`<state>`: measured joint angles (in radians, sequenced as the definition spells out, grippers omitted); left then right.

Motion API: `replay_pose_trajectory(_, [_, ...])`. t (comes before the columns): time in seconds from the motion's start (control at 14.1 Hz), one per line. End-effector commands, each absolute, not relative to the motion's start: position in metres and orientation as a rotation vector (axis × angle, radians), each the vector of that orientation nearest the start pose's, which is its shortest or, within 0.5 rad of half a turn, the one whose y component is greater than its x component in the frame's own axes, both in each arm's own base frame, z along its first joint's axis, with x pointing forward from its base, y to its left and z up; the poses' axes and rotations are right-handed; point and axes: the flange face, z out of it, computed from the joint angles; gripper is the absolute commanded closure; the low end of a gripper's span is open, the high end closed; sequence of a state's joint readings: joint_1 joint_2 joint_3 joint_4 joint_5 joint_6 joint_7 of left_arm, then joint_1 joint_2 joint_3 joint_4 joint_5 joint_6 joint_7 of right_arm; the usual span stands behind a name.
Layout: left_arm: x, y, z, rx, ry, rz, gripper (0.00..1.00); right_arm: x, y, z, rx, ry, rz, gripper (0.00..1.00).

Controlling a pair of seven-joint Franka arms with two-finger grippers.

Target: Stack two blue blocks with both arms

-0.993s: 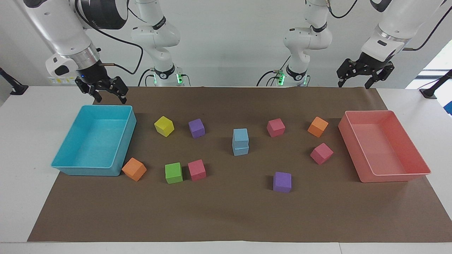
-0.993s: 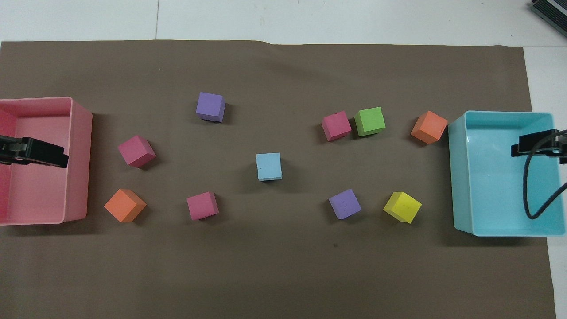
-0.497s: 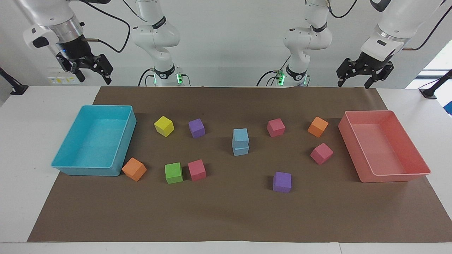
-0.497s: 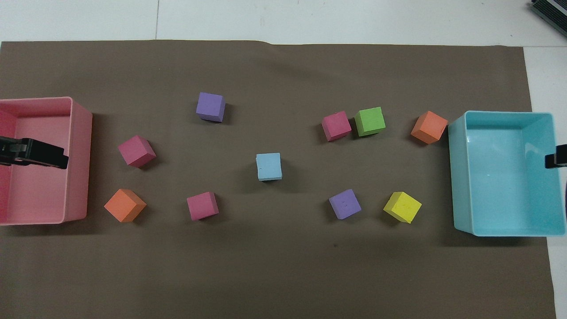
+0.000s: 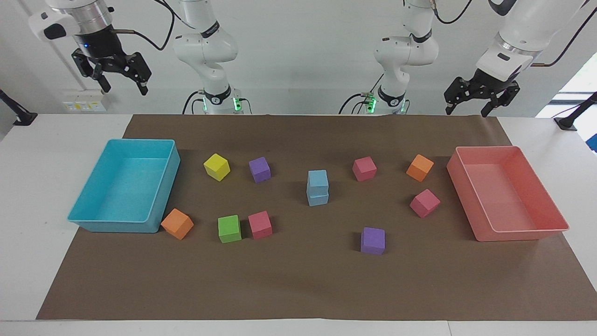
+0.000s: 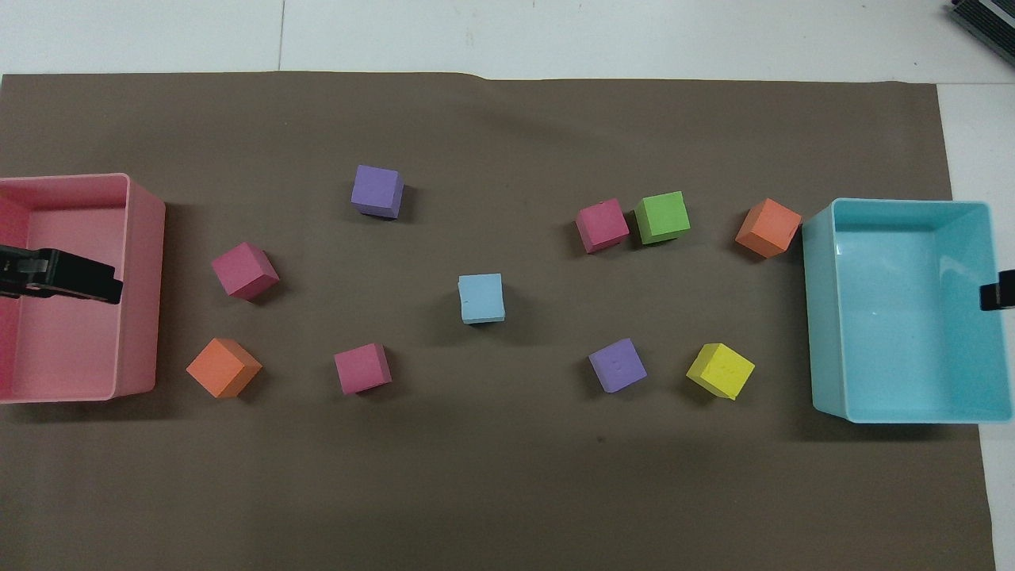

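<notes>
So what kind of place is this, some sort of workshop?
Most likely a robotics lab. Two white robot arms stand at a table covered with brown paper, where coloured foam cubes and two plastic trays are laid out for practice.

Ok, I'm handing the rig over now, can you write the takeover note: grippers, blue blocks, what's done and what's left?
Left gripper: open, empty, raised near the robots' edge of the table by the pink tray.
Right gripper: open, empty, raised high near the cyan tray.
Blue blocks: the top block sits on the bottom block mid-mat, slightly offset, touched by neither gripper.
Done: the stack stands.
Left: nothing visible on the blocks; both arms are clear of the other cubes.
</notes>
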<state>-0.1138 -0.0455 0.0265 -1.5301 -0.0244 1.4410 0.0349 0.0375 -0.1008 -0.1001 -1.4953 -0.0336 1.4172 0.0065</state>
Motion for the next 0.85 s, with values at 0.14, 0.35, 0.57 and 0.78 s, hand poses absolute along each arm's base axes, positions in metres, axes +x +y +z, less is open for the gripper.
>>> replay_pose_trajectory(0.14, [0.516, -0.045, 0.657, -3.163, 0.202, 0.081, 0.00, 0.504, -0.030, 0.674, -3.187, 0.082, -0.008, 0.00])
replay_pose_trajectory(0.35, [0.516, -0.045, 0.656, -3.163, 0.202, 0.081, 0.00, 0.505, -0.026, 0.669, -3.186, 0.075, -0.020, 0.00])
replay_pose_trajectory(0.57, [0.516, -0.045, 0.657, -3.164, 0.202, 0.079, 0.00, 0.505, -0.026, 0.664, -3.186, 0.070, -0.006, 0.00])
replay_pose_trajectory(0.78, [0.515, -0.045, 0.657, -3.163, 0.202, 0.081, 0.00, 0.505, -0.024, 0.664, -3.185, 0.062, -0.006, 0.00])
